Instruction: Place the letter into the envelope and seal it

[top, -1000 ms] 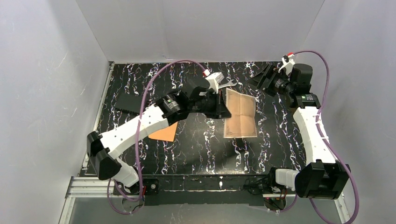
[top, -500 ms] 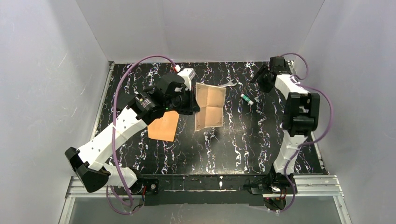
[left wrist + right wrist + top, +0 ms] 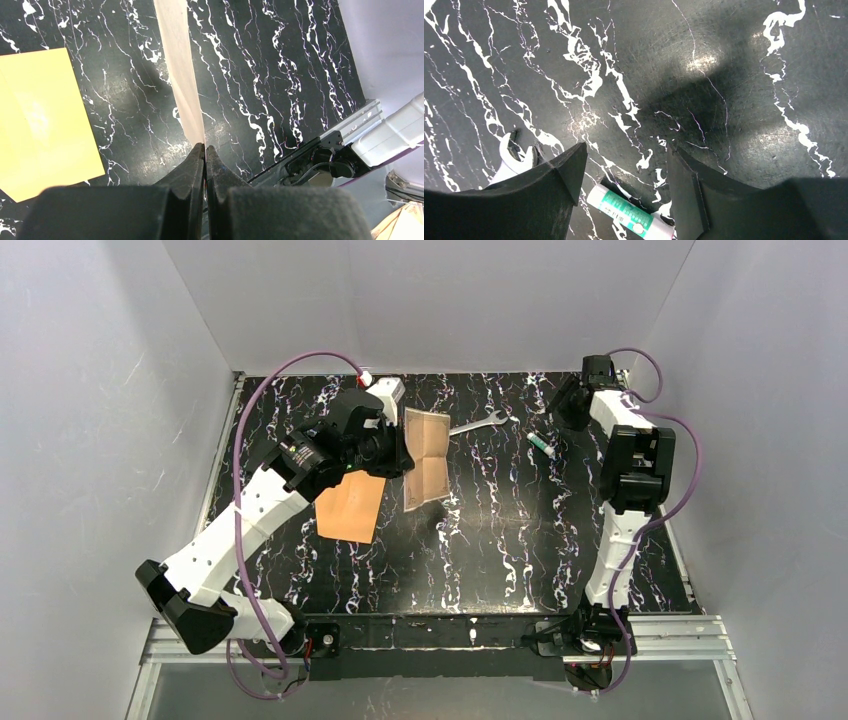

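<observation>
My left gripper (image 3: 400, 452) is shut on one edge of the letter (image 3: 428, 455), a pale cream-tan creased sheet held tilted above the table. In the left wrist view the letter (image 3: 181, 75) runs edge-on up from my closed fingertips (image 3: 205, 148). The orange-brown envelope (image 3: 350, 508) lies flat on the table just left of the letter, below the left arm. It also shows in the left wrist view (image 3: 40, 120). My right gripper (image 3: 565, 405) is open and empty at the back right, low over the table (image 3: 626, 170).
A green-and-white glue stick (image 3: 541, 444) lies by the right gripper, between its fingers in the right wrist view (image 3: 629, 212). A silver wrench (image 3: 485, 422) lies at the back centre (image 3: 509, 160). The table is black marble (image 3: 520, 540), with white walls around it.
My left gripper has carried the letter leftward and back, toward the envelope. The right arm has lowered its gripper at the back right corner. The glue stick now shows on the table.
</observation>
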Available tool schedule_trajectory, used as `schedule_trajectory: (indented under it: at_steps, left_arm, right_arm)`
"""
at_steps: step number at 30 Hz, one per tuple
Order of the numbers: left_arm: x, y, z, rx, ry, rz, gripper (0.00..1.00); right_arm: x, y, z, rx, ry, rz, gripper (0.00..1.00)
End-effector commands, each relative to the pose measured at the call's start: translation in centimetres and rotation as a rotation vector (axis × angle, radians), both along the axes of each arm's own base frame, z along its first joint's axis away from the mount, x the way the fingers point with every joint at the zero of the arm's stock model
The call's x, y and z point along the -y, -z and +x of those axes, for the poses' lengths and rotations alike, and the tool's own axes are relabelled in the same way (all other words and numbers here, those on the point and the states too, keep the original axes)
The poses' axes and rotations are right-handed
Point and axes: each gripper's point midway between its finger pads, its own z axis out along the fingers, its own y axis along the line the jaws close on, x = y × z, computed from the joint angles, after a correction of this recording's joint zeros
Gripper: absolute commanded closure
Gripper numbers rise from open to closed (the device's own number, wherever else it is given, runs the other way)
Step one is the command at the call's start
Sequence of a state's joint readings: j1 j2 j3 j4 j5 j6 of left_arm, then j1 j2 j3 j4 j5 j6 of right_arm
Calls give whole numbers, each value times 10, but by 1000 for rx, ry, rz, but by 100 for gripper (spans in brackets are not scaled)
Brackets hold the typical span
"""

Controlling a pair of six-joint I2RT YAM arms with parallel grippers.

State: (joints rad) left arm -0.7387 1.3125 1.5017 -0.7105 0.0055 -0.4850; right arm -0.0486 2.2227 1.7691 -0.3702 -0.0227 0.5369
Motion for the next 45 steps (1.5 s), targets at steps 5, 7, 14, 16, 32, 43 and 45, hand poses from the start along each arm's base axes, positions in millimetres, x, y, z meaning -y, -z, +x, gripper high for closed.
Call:
schedule_trajectory:
  at_steps: [5,7,14,16,32,43,45]
  left_arm:
    - [-12,-29,3,93,-28,-20,100]
    - [-13,-30,1,94,-31,-25,100]
    - [-22,-32,-4,106,-52,-27,100]
    - [-24,-33,-4,113,-55,-25,100]
    - [-33,-48,-12,169,-24,-22,100]
    - [-12,-58,-70,253,503,-6,100]
    - [-12,-61,-80,293,595,9,100]
  right_arm:
    - [-1,12,-23,-49,-39,-72,35]
    - [-5,17,-27,-58,-51,-61,35]
    - [-18,7,-41,-66,-26,-39,38]
    - [-16,-2,-49,-68,14,-31,38]
    - [-68,-51,-74,11,-73,170,37]
    - [-165,-247,-152,570,-847,252,23]
    - [-189,-293,-188,715,-1024,261,15]
